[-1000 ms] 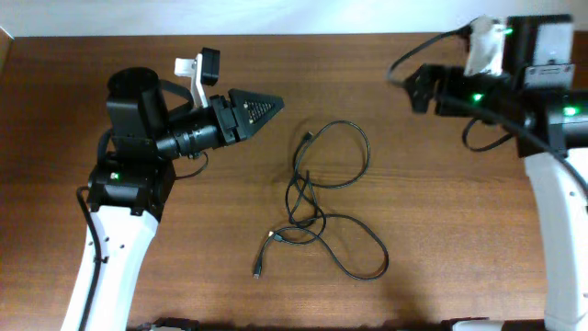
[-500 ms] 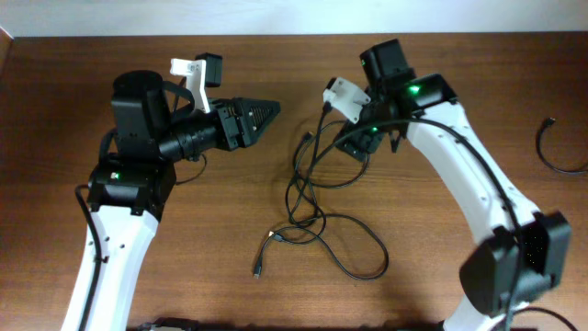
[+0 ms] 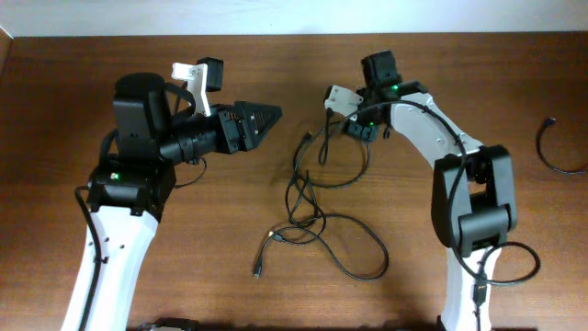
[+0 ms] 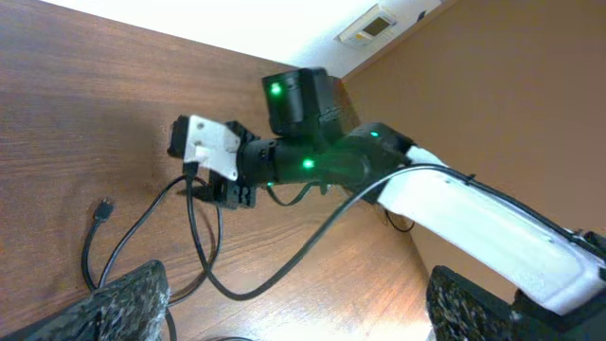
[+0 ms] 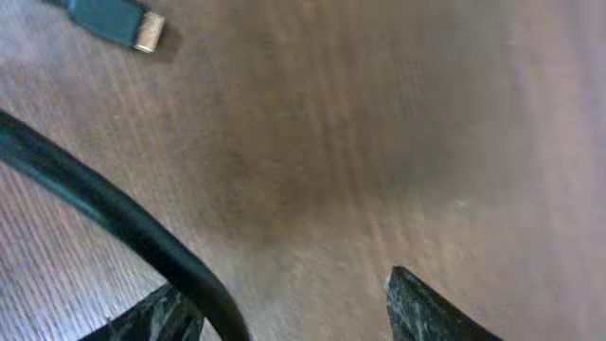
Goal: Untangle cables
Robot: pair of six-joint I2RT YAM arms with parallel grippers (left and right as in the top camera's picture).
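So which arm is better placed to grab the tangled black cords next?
Right. The right gripper sits over the upper loop of the thin black looping cables, open, one cord by its finger. The left gripper hangs beside them, apart.

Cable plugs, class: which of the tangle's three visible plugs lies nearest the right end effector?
The topmost plug, close beside the right end effector; the other two plugs lie together, much farther away.

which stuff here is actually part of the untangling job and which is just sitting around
Job in hand:
- tangled cables in the middle, with their plug ends
- right gripper, low over the tangle's top loop

Lying about:
- lone black cable, curled at the far right, apart from the tangle and touched by neither arm
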